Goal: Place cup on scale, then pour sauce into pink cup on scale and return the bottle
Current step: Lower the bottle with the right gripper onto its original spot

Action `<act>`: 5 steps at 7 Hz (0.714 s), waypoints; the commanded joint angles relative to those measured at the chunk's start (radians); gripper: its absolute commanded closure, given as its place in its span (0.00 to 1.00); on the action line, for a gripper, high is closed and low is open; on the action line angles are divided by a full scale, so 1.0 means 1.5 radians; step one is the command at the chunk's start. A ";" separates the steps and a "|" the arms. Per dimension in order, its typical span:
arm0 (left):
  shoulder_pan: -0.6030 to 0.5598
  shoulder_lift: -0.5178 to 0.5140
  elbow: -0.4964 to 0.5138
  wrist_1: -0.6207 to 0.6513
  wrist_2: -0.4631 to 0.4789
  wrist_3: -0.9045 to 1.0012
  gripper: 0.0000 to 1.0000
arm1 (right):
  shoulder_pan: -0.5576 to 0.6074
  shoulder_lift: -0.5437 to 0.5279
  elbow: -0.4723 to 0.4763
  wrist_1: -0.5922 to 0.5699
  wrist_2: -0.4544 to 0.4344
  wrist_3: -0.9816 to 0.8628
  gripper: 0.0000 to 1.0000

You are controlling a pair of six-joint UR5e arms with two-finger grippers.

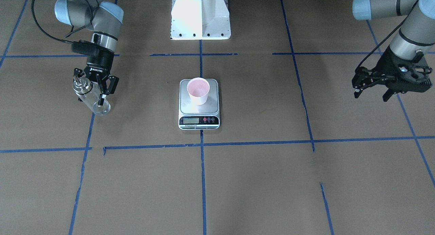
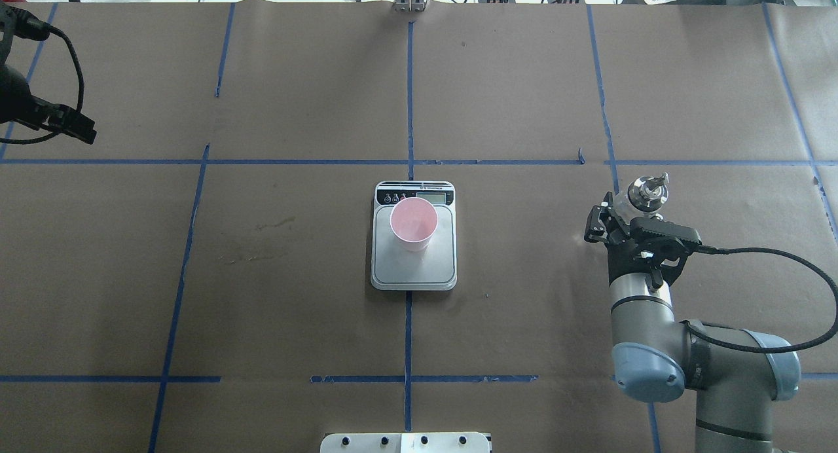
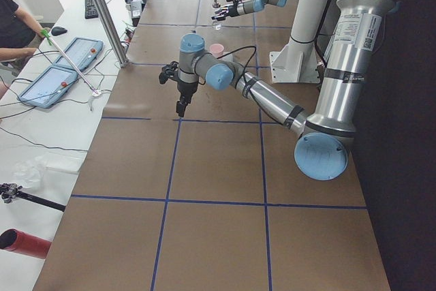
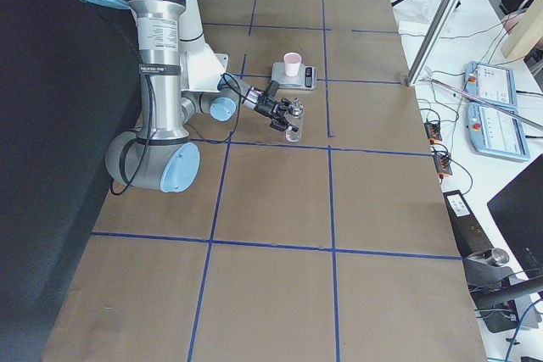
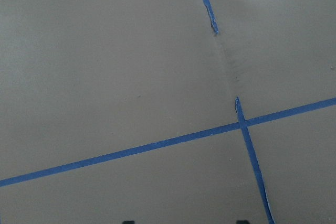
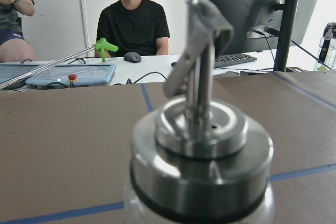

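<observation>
At the far left, the left gripper (image 1: 371, 95) hung over the brown paper-covered table (image 2: 262, 296), its black fingers spread wide and empty. In the middle, a small white paper cup, pink inside (image 2: 414, 222), stood upright on the steel-topped white kitchen scale (image 2: 419, 270). At the right, the right gripper (image 1: 91, 96) pinched the clear glass bottle with its silver spout (image 1: 98, 106), well apart from the scale.

I see a brown-papered bench (image 1: 272, 180) gridded with blue tape (image 1: 203, 180), and beside it a white side table (image 3: 61, 134) carrying tablets (image 3: 41, 86), mouse (image 6: 132, 57), keyboard (image 6: 233, 60) and monitor (image 6: 262, 9), with a black-shirted person (image 6: 134, 22) seated behind.
</observation>
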 commanded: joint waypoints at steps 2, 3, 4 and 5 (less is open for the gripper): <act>-0.003 0.000 -0.006 0.000 -0.001 0.001 0.13 | -0.004 0.000 -0.009 0.000 0.000 -0.001 1.00; -0.003 0.000 -0.007 0.000 -0.001 0.001 0.12 | -0.005 0.000 -0.010 0.000 0.000 -0.001 1.00; -0.004 0.000 -0.007 0.000 -0.001 0.001 0.12 | -0.005 0.000 -0.009 0.000 0.000 -0.001 1.00; -0.005 0.000 -0.007 0.000 -0.002 0.001 0.12 | -0.005 0.001 -0.008 0.000 0.001 -0.001 1.00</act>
